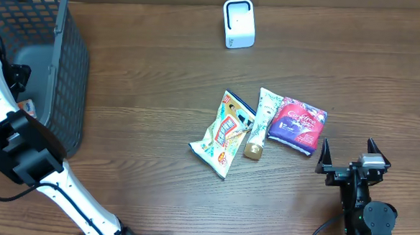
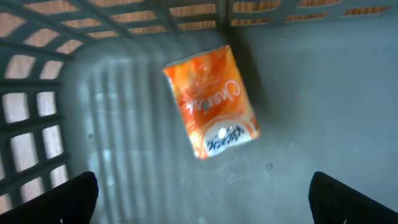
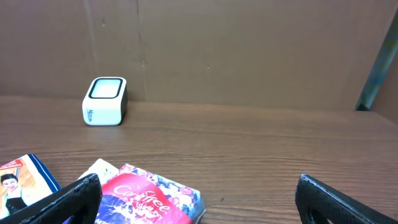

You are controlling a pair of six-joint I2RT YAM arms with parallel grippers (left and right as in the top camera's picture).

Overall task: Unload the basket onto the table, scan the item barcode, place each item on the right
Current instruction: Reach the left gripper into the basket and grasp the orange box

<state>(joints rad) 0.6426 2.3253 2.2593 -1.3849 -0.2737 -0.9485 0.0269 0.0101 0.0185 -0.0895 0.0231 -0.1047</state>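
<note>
An orange packet point(image 2: 211, 102) lies flat on the grey basket floor point(image 2: 311, 93). My left gripper point(image 2: 202, 205) hovers open above it, with nothing between its fingers. On the table lie a red Carefree pack point(image 1: 300, 124), a cream tube point(image 1: 261, 124) and a yellow snack bag point(image 1: 223, 136). The white scanner point(image 1: 238, 23) stands at the back. My right gripper point(image 1: 349, 150) stands open at the front right, just right of the red pack point(image 3: 152, 199) and holding nothing. The scanner point(image 3: 104, 101) is far ahead of it to the left.
The dark mesh basket point(image 1: 61, 66) fills the far left of the table, with my left arm point(image 1: 1, 121) reaching down into it. Bare wood lies between the three items and the scanner. A brown wall point(image 3: 249, 50) backs the table.
</note>
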